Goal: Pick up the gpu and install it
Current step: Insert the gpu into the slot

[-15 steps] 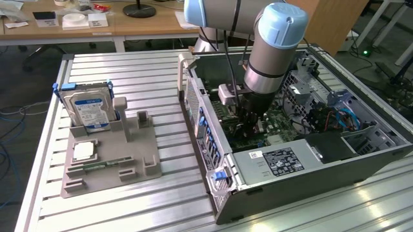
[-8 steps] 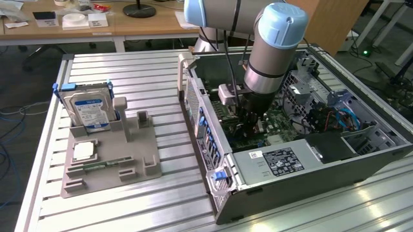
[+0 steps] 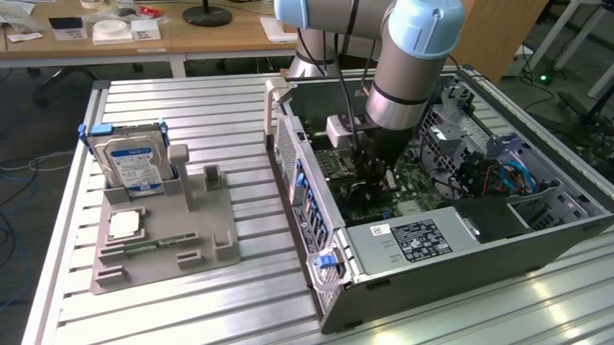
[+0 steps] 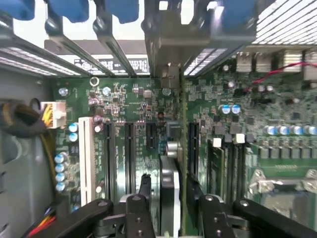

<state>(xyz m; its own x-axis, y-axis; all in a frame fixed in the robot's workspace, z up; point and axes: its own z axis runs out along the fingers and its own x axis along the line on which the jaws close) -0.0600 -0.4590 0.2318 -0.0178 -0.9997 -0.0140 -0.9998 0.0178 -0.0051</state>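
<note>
The end effector [image 3: 369,188] reaches down inside the open computer case [image 3: 436,248]; in the exterior view the arm's wrist hides its fingertips and most of what lies under it. In the wrist view the gpu [image 4: 171,183] stands edge-on between the two black fingers [image 4: 141,198], upright over the green motherboard [image 4: 133,109] among the black expansion slots [image 4: 130,148]; its lower edge is cut off and whether it sits fully in a slot is hard to tell. A sliver of gap shows at each finger, so the grasp looks slackened, not clenched. On the ribbed metal worktop [image 3: 192,108], one grey holder [image 3: 163,237] carries one hard drive [image 3: 134,162] standing upright and one processor chip [image 3: 125,225] lying flat.
</note>
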